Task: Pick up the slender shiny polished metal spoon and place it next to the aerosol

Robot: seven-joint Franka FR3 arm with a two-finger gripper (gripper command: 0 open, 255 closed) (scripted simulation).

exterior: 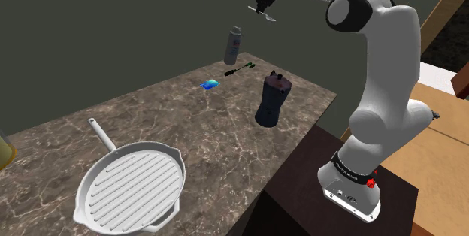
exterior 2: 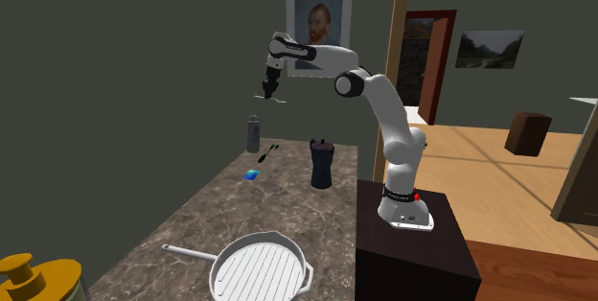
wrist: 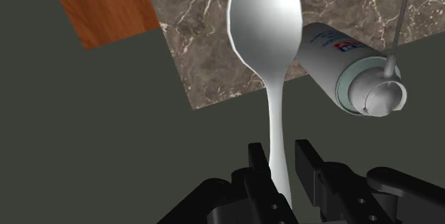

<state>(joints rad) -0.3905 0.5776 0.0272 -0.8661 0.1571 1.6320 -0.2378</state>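
Gripper [wrist: 283, 164] clasps the spoon [wrist: 262, 23] by its handle, midair above the upright aerosol can [exterior: 234, 45].

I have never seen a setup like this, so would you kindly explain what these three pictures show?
It is one white robot arm on a dark box stand. Two pictures come from cameras standing nearby; the third looks along its black pincer. The pincer is shut on a pale spoon, held high, roughly above an aerosol can. On the marbled counter there are also a ribbed pan, a dark moka pot and a small blue object.
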